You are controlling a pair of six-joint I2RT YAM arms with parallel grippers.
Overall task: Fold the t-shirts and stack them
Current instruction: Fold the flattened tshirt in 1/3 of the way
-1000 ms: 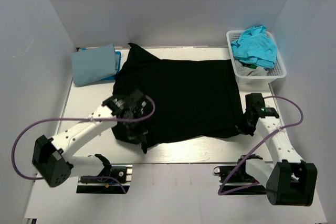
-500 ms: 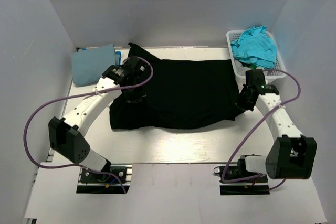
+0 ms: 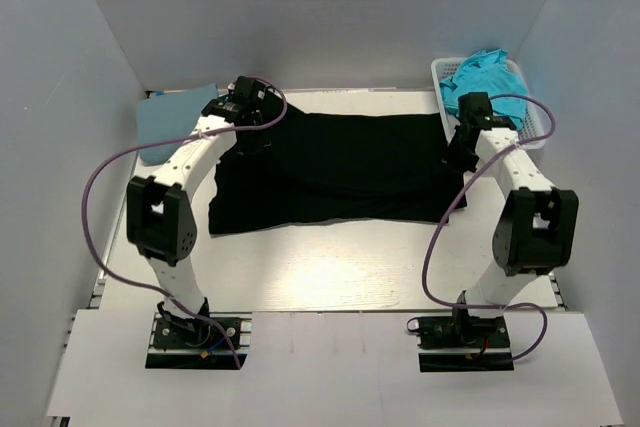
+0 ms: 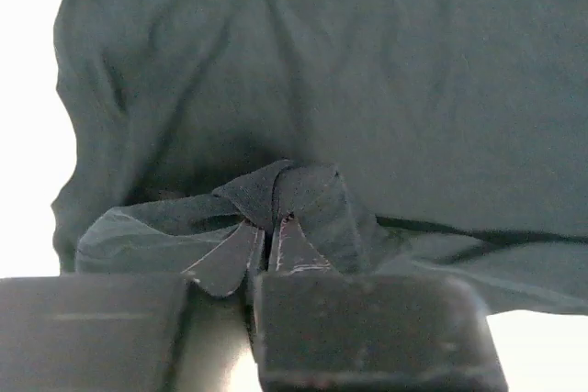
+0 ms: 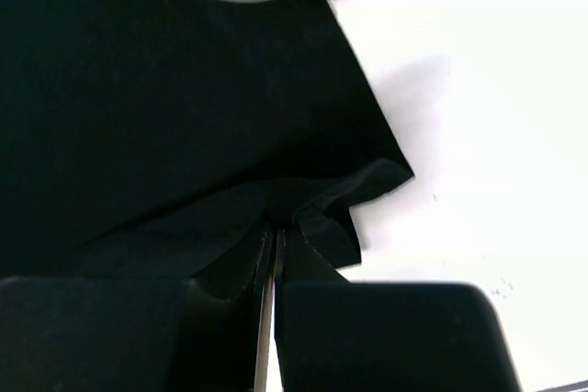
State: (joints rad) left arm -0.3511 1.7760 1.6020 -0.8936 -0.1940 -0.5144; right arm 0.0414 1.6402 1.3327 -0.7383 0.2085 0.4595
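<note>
The large black t-shirt (image 3: 340, 172) lies folded across the middle of the table. My left gripper (image 3: 248, 137) is shut on its cloth near the far left corner; in the left wrist view the jaws (image 4: 268, 227) pinch a bunched fold of the black t-shirt (image 4: 367, 89). My right gripper (image 3: 455, 159) is shut on the shirt's right edge by the basket; in the right wrist view its jaws (image 5: 274, 227) pinch a black fold (image 5: 331, 204). A folded light blue t-shirt (image 3: 175, 122) lies at the far left. Turquoise t-shirts (image 3: 485, 82) fill the basket.
A white slotted basket (image 3: 535, 132) stands at the far right corner. White walls close the table on three sides. The arm cables loop over the table's left and right sides. The near half of the table (image 3: 330, 267) is bare white.
Both grippers have carried the shirt's near edge toward the far side, folding the black t-shirt over itself. Both arms are now stretched far forward.
</note>
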